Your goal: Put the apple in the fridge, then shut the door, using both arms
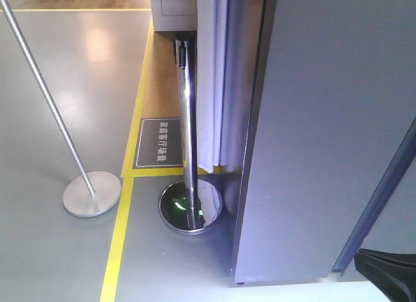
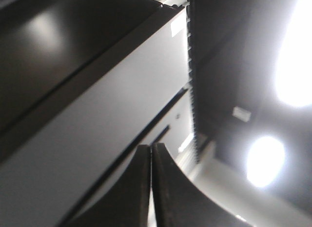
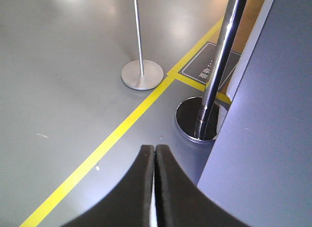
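The apple is out of view in every frame. The fridge (image 1: pixel 325 133) shows only its tall, plain dark grey outer face, filling the right of the front view; its inside and the door's state are hidden. That grey face (image 3: pixel 273 119) also stands just right of my right gripper (image 3: pixel 155 148), which is shut with nothing between its fingers and is held well above the floor. My left gripper (image 2: pixel 152 146) is shut and empty too, pointing up along a blurred grey panel (image 2: pixel 97 129) toward bright ceiling lights. A black arm part (image 1: pixel 390 273) pokes in at the bottom right corner.
A chrome stanchion post (image 1: pixel 187 120) with a round mirrored base (image 1: pixel 192 208) stands close against the fridge's left side. A second post with a grey base (image 1: pixel 91 193) is further left. Yellow floor tape (image 1: pixel 120 237) and a dark floor sign (image 1: pixel 159 143) mark the grey floor.
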Robot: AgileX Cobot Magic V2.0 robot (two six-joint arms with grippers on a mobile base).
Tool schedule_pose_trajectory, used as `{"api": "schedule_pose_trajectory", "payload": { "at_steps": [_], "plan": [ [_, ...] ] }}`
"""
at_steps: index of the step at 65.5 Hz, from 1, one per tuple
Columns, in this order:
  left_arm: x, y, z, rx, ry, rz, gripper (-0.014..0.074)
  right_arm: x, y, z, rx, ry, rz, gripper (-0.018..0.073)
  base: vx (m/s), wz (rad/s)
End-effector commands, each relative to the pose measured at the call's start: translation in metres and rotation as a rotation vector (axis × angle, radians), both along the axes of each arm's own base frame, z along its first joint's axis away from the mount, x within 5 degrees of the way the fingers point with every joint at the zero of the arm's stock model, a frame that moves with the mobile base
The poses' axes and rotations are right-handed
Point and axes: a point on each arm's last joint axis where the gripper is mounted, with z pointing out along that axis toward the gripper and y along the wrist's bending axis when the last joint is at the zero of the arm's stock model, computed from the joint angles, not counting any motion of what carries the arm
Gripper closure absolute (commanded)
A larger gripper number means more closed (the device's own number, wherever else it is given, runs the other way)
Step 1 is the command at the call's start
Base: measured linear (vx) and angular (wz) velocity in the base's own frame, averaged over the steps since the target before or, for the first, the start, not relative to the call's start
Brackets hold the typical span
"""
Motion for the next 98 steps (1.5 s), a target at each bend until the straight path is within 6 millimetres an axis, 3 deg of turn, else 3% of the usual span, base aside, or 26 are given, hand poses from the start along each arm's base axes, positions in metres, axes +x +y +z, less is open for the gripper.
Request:
{"api": "schedule_pose_trajectory", "payload": {
  "at_steps": [1, 12, 17, 24, 31, 42, 57, 66, 83, 98],
  "plan": [
    [-0.002, 0.0, 0.009, 0.144, -0.146, 0.123, 0.0605, 0.003, 0.0, 0.011, 0.033, -0.051, -0.024, 0.0565, 0.0, 0.0],
    [-0.003, -0.001, 0.007, 0.47, -0.353, 0.377, 0.0605, 0.003, 0.0, 0.011, 0.033, -0.051, -0.024, 0.0565, 0.0, 0.0],
    [0.001, 0.001, -0.004, 0.565, -0.381, 0.465, 0.0605, 0.003, 0.0, 0.011, 0.033, -0.051, -0.024, 0.0565, 0.0, 0.0],
    [0.005, 0.007, -0.03, 0.567, -0.323, 0.534, 0.0605, 0.003, 0.0, 0.011, 0.033, -0.051, -0.024, 0.0565, 0.0, 0.0],
    [0.006, 0.017, -0.064, 0.534, -0.184, 0.604, 0.0605, 0.003, 0.0, 0.011, 0.033, -0.051, -0.024, 0.0565, 0.0, 0.0],
    [0.005, 0.034, -0.13, 0.492, 0.19, 0.668, 0.0605, 0.003, 0.0, 0.011, 0.033, -0.051, -0.024, 0.0565, 0.0, 0.0],
    [0.002, 0.045, -0.17, 0.714, 0.616, 0.694, 0.0605, 0.003, 0.0, 0.011, 0.033, -0.051, -0.024, 0.0565, 0.0, 0.0],
    [-0.001, 0.045, -0.179, 0.867, 0.66, 0.672, 0.0605, 0.003, 0.0, 0.011, 0.033, -0.051, -0.024, 0.0565, 0.0, 0.0],
    [-0.005, 0.042, -0.174, 1.111, 0.461, 0.704, 0.0605, 0.003, 0.0, 0.011, 0.033, -0.051, -0.024, 0.0565, 0.0, 0.0],
    [-0.015, 0.042, -0.164, 1.12, 0.297, 0.802, 0.0605, 0.003, 0.0, 0.011, 0.033, -0.051, -0.024, 0.0565, 0.0, 0.0]
  ]
}}
